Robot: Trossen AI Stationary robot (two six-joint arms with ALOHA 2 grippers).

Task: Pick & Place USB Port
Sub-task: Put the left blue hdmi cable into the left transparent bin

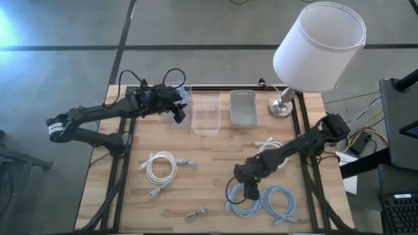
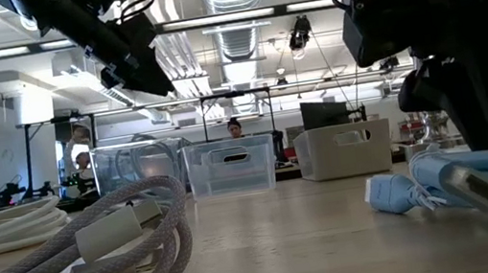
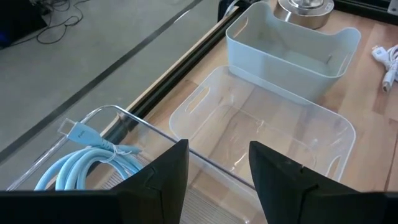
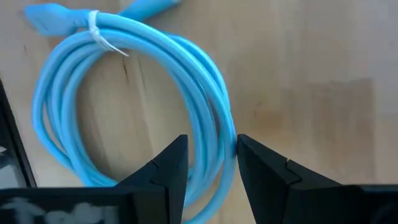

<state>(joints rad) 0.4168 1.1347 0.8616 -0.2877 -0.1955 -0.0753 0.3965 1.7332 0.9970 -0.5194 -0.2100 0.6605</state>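
The right gripper (image 1: pixel 251 191) hangs in the lower right of the high view, directly over a coiled light-blue cable (image 1: pixel 244 202); its fingers (image 4: pixel 166 167) stand apart and empty, straddling one side of the coil (image 4: pixel 130 93), which is bound with a small white tie. A second blue coil (image 1: pixel 279 202) lies just beside the first, toward the right edge of the table (image 1: pixel 215 170), and a white cable (image 1: pixel 265 145) rests a little above the arm, near the lamp (image 1: pixel 313 52) that stands at the upper right corner. The left gripper (image 1: pixel 177 116) is in the upper left of the high view, above the leftmost clear bin (image 1: pixel 171 104); its fingers (image 3: pixel 163 177) are spread with nothing between them, and a blue cable (image 3: pixel 87 158) already lies coiled inside that bin. Next to it along the top edge sit an empty clear bin (image 1: pixel 206 113) and a grey bin (image 1: pixel 242 108). In the middle left of the table lies a coiled white cable (image 1: pixel 161 166), with small loose connectors (image 1: pixel 196 213) near the lower centre and another (image 1: pixel 191 163) just beside the white coil. In the low view a person (image 2: pixel 234 128) shows far behind the bins.
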